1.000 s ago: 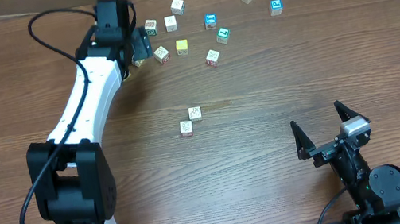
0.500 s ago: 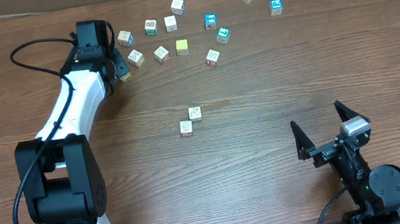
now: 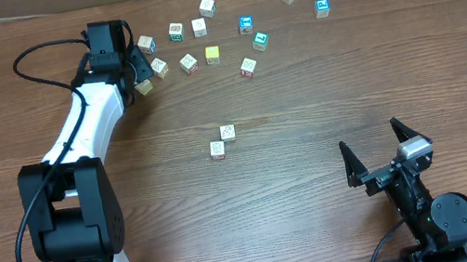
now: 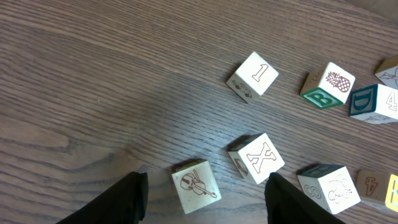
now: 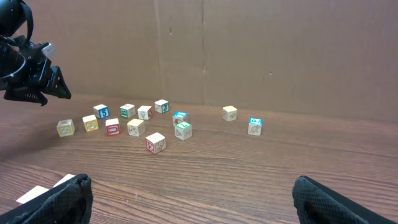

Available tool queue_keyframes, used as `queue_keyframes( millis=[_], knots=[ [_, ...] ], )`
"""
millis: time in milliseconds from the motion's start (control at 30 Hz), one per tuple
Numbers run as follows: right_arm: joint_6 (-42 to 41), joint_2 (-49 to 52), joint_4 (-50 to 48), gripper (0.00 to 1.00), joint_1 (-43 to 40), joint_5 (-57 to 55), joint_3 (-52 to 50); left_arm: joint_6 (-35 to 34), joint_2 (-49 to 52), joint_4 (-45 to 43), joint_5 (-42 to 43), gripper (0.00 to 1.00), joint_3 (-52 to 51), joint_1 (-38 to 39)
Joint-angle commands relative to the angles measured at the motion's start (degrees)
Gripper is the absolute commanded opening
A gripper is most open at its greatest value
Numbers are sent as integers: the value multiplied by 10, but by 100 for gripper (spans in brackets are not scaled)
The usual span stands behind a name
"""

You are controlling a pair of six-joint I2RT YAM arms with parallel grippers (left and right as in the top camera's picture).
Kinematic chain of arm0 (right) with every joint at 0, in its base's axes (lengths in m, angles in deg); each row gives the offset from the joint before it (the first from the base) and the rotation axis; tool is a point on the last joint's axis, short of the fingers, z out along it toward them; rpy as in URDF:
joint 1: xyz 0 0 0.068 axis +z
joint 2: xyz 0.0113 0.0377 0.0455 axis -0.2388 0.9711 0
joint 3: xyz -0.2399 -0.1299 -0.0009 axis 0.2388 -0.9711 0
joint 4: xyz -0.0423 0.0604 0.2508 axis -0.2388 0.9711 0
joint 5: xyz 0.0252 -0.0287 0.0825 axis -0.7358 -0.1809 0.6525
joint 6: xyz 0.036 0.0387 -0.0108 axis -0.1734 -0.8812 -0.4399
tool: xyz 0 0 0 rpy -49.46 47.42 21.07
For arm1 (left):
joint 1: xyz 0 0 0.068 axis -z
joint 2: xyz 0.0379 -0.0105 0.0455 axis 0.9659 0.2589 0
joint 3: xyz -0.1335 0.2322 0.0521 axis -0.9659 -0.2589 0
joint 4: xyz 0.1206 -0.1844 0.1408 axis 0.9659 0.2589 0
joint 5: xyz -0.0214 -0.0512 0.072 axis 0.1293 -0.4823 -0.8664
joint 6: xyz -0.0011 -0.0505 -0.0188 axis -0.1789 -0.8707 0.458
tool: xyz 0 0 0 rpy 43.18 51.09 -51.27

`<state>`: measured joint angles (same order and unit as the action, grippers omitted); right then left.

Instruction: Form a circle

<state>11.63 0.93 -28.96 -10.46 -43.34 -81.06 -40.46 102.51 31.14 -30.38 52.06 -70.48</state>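
A: What can't you make out?

B: From overhead, the pictures on the cubes [image 3: 213,54] are too small to read, and the left gripper [image 3: 141,68] covers part of one cube, I think.

A: And the wrist views?

B: Left wrist: both left fingers [image 4: 118,199] run off the bottom edge, and a yellow cube [image 4: 393,194] is sliced by the right edge. Right wrist: the right fingers [image 5: 56,199] are dark, blurred and cut off below.

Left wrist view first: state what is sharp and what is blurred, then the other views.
Left wrist: the X cube reads crisply; the left end effector's fingers are dark blurs. Right wrist: the right end effector's fingers likewise soft, distant cubes small but clear. Overhead: even light, no glare.
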Motion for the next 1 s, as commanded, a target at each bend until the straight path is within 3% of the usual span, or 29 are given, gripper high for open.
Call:
queue_keyframes(
  millis=[0, 733, 967],
  knots=[
    [-3, -5, -3, 100, -1, 0, -6, -2, 8, -2, 8, 61, -7, 3],
    [-3, -5, -3, 100, -1, 0, -6, 0, 64, -4, 25, 63, -7, 3],
    [-3, -5, -3, 100, -1, 0, -6, 0, 23, 64, 25, 68, 58, -29]
  ],
)
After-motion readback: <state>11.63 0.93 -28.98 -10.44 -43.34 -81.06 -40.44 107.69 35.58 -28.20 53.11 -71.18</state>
